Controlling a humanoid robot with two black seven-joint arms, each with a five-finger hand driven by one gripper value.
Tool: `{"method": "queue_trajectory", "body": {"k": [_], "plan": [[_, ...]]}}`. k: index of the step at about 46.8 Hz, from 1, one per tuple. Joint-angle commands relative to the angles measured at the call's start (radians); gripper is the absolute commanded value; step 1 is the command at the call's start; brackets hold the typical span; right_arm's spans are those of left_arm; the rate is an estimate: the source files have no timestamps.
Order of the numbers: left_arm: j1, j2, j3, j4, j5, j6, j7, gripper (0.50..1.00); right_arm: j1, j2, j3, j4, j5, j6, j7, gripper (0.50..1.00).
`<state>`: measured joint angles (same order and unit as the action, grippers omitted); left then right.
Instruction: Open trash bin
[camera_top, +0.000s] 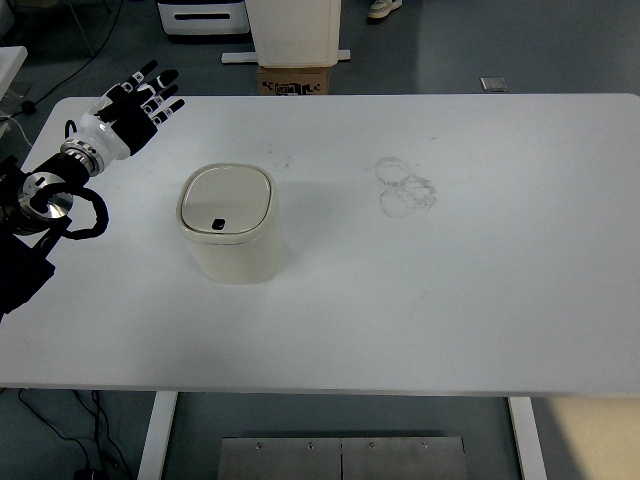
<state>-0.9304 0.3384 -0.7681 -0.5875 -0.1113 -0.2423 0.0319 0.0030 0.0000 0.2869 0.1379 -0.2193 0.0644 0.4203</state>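
Closed trash bin sits apparently well right of spread left hand

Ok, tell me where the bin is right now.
In the head view the bin stands on the left half of the table, lid closed. The open left hand is up-left of it, not touching.

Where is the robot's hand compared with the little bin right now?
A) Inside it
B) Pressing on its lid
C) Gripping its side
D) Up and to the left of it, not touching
D: the left hand is open beyond the closed bin, clear table between them.
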Motion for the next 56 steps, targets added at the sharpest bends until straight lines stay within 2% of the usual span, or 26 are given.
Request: {"method": "queue_trajectory", "body": {"k": [1,7,16,22,26,32,38,41,45,50,56], "plan": [[-0.021,0.004,0.000,0.000,-0.002,0.017,0.010,1.000,0.000,0.000,0.000,0.000,0.000,0.000,0.000,0.991],[-0.042,0.013,0.000,-0.003,-0.002,0.034,0.037,1.000,0.000,0.000,0.000,0.000,0.000,0.000,0.000,0.991],[-0.110,0.059,0.003,-0.014,0.001,0.067,0.105,1.000,0.000,0.000,0.000,0.000,0.000,0.000,0.000,0.991],[-0.139,0.122,0.041,-0.164,0.007,0.104,0.131,1.000,0.000,0.000,0.000,0.000,0.000,0.000,0.000,0.991],[-0.174,0.137,0.107,-0.239,0.009,0.133,0.132,1.000,0.000,0.000,0.000,0.000,0.000,0.000,0.000,0.991],[-0.229,0.157,0.240,-0.310,0.012,0.121,0.140,1.000,0.000,0.000,-0.002,0.000,0.000,0.000,0.000,0.991],[-0.281,0.202,0.329,-0.393,0.012,0.089,0.232,1.000,0.000,0.000,0.000,0.000,0.000,0.000,0.000,0.991],[-0.312,0.228,0.369,-0.428,0.012,0.081,0.255,1.000,0.000,0.000,0.000,0.000,0.000,0.000,0.000,0.991],[-0.366,0.267,0.452,-0.468,0.013,0.071,0.257,1.000,0.000,0.000,-0.002,0.000,0.000,0.000,0.000,0.991],[-0.445,0.318,0.567,-0.528,0.036,0.025,0.258,1.000,0.000,0.000,0.000,0.000,0.000,0.000,0.000,0.991],[-0.562,0.330,0.723,-0.552,0.082,0.000,0.258,1.000,0.000,0.000,-0.002,0.000,0.000,0.000,0.000,0.991]]}}
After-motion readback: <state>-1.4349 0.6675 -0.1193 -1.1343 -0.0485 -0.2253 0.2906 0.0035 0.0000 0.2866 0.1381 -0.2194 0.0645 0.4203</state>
